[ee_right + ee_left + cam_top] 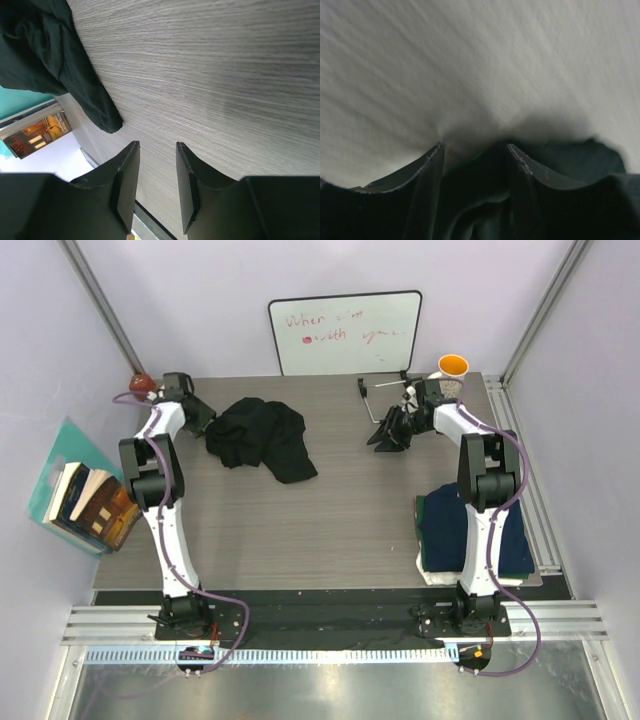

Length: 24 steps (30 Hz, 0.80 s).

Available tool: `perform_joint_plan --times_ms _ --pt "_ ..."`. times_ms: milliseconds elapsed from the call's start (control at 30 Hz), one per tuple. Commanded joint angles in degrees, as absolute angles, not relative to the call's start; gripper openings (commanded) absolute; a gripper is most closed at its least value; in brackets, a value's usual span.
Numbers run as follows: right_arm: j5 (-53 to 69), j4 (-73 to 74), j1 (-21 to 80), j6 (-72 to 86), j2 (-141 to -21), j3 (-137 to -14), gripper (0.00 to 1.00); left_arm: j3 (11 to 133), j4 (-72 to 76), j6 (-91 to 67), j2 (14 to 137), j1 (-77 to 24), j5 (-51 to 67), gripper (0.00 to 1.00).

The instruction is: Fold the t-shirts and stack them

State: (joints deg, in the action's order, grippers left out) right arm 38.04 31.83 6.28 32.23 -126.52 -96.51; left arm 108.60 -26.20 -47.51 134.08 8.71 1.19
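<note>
A black t-shirt [260, 438] lies crumpled at the back left of the table [330, 510]. My left gripper [205, 420] sits at the shirt's left edge. In the left wrist view its jaws stand apart, with dark cloth [570, 160] lying in the gap between the fingers of the left gripper [475, 147]. My right gripper [385, 435] hovers at the back right, open and empty over bare wood [156, 145]; the black shirt [60, 55] shows far off in its view. Folded t-shirts [470, 530], navy on top, are stacked at the near right.
Books [90, 505] lean on a teal sheet off the table's left edge. A whiteboard [345, 332] stands at the back wall. An orange cup [453, 367] and a small black stand [375, 400] sit at the back right.
</note>
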Motion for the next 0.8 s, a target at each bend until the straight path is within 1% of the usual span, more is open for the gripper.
perform_joint_plan --times_ms 0,100,133,233,300,333,400,433,567,700,767 --pt "40.6 29.27 6.59 32.26 -127.0 -96.85 0.4 107.85 -38.04 -38.94 129.64 7.91 2.37 0.54" --pt "40.78 29.35 6.59 31.99 -127.09 -96.94 0.4 103.3 -39.73 -39.11 127.54 7.74 3.6 0.54" --pt "40.61 29.36 6.59 31.91 -126.92 -96.94 0.4 101.53 -39.03 -39.46 124.92 7.73 3.78 0.55" --pt "40.17 29.36 6.59 31.03 -126.48 -96.51 0.4 97.74 -37.44 -39.64 119.91 7.47 1.33 0.57" --pt "39.29 29.62 6.5 30.24 -126.04 -95.45 0.4 98.52 -39.28 -37.37 117.35 6.42 -1.91 0.59" --pt "38.68 29.79 6.5 29.54 -125.6 -94.84 0.4 99.31 -40.59 -36.74 116.38 6.07 -5.07 0.61" --pt "38.23 29.79 6.5 28.92 -124.9 -92.56 0.4 102.46 -45.25 -36.12 113.65 5.63 -7.11 0.64" --pt "37.8 29.71 6.42 28.22 -124.28 -91.68 0.4 103.26 -46.57 -36.47 112.69 5.63 -9.38 0.67" --pt "37.18 29.62 6.42 27.42 -123.58 -89.3 0.4 106.43 -51.67 -37.35 106.98 5.71 -13.43 0.7" --pt "36.48 29.71 6.42 27.6 -124.54 -90.79 0.4 105.91 -56.94 -38.76 102.24 5.71 -15.82 0.72" --pt "36.56 29.79 6.42 27.86 -125.85 -92.36 0.39 102.68 -59.75 -39.72 99.68 5.8 -16.69 0.72"
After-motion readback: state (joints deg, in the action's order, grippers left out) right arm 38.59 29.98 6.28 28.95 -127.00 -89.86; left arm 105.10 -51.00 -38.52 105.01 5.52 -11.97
